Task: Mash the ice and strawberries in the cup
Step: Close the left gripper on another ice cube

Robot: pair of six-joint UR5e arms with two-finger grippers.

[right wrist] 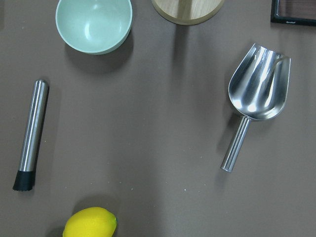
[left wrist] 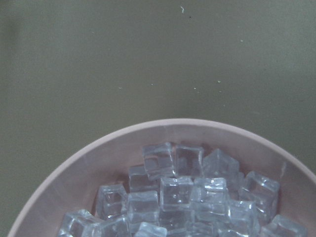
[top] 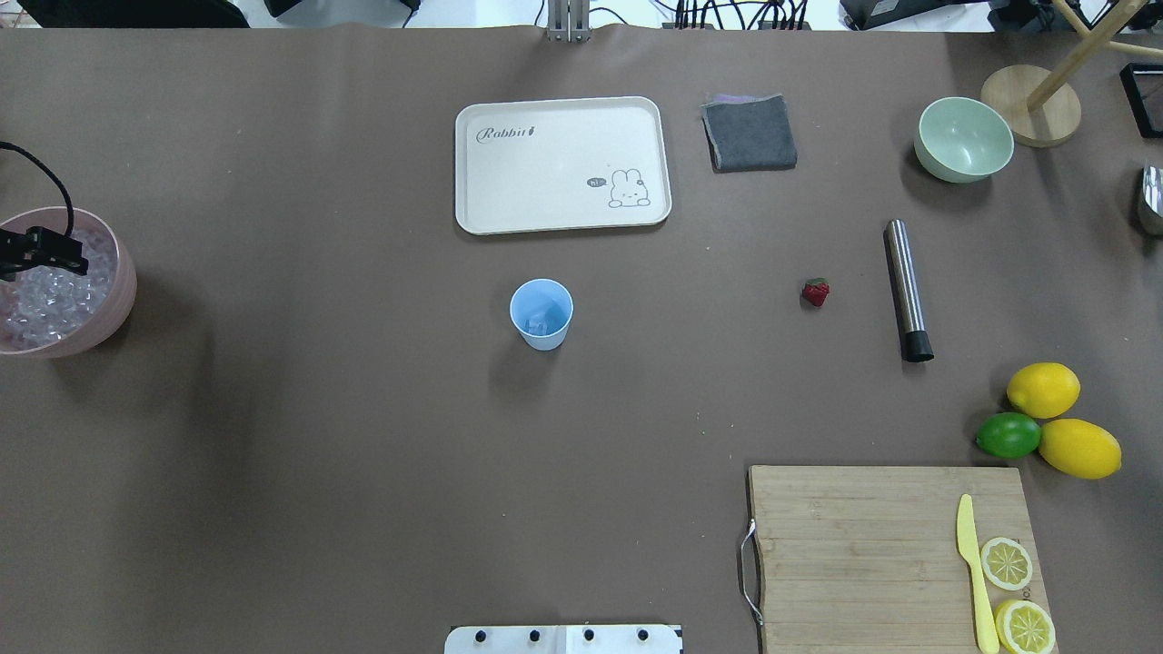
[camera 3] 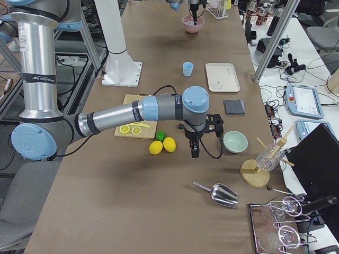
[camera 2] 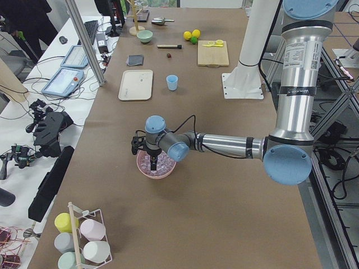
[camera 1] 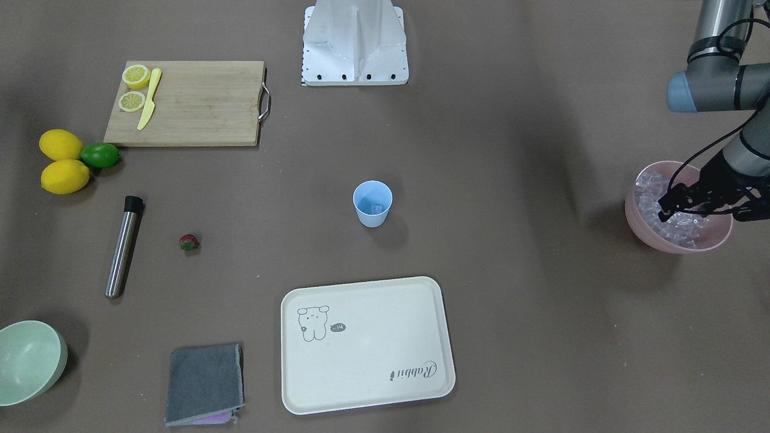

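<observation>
My left pincer (camera 1: 668, 207) over the pink bowl (camera 1: 716, 239) of clear ice cubes (left wrist: 177, 192); I cannot tell its grip.
Overhead, light-blue plastic cup (top: 541, 313) mid-frame, small red strawberry (top: 816, 292) to its right; cream tray (top: 563, 118) reads "Rabbit". Steel scoop (right wrist: 256, 94) shows at my right wrist.

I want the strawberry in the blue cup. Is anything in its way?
No, nothing visible. Only bare brown table lies between the strawberry and the cup. The metal rod lies on the strawberry's far side, away from the cup.

This is looking like a robotics lab: beside the brown-covered table (camera 2: 185, 213), teach pendants (camera 2: 63, 82), loose cables (top: 736, 11) and a keyboard (camera 2: 90, 31) are lying on a white bench (camera 2: 12, 126).
</observation>
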